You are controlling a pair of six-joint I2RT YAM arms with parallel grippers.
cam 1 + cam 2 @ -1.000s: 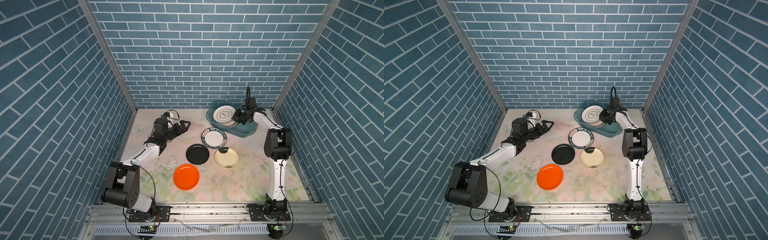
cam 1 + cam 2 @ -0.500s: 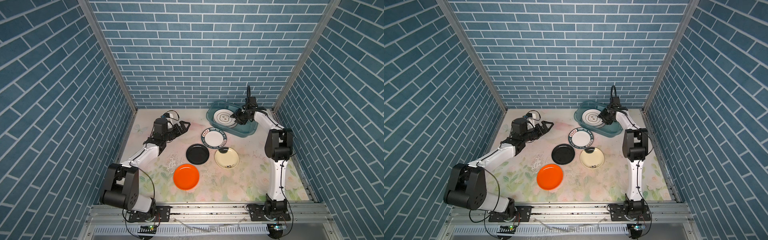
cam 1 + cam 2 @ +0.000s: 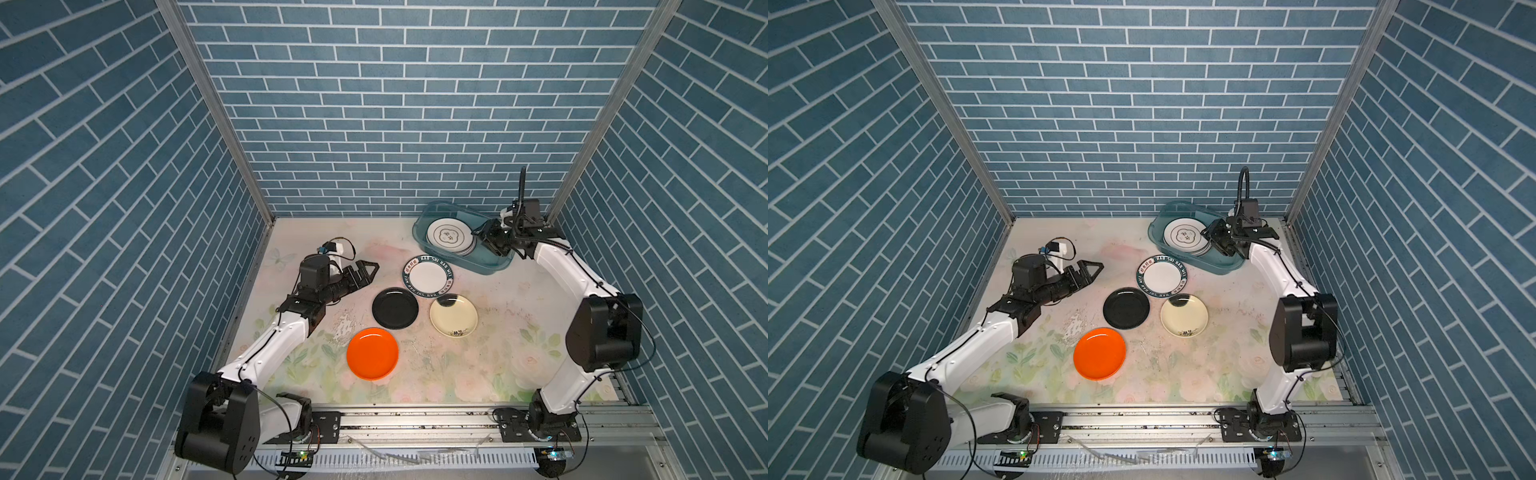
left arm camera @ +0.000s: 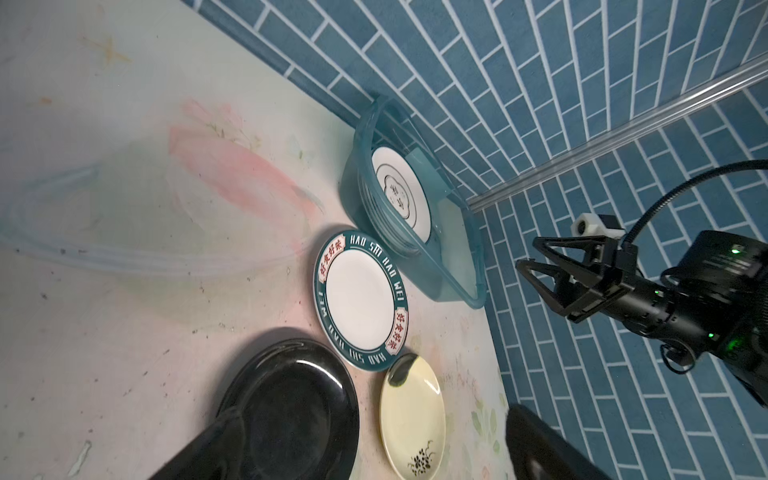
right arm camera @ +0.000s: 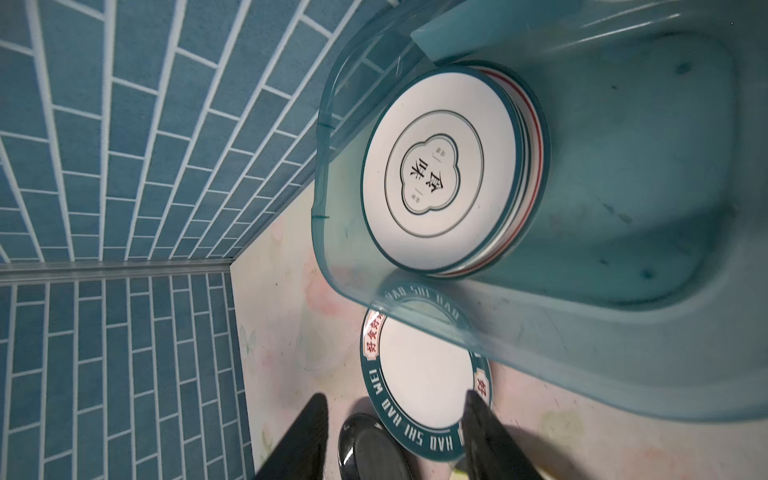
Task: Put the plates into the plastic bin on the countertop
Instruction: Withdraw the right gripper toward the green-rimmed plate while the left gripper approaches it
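The plates [image 3: 448, 235] in the plastic bin [image 3: 492, 270] lie just beside your right gripper [image 3: 486, 244], fingers apart and empty, as on the left gripper [image 3: 370, 272]; retreating low could hook its rim

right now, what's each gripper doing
Left gripper: open, holding nothing.
Right gripper: open, holding nothing.
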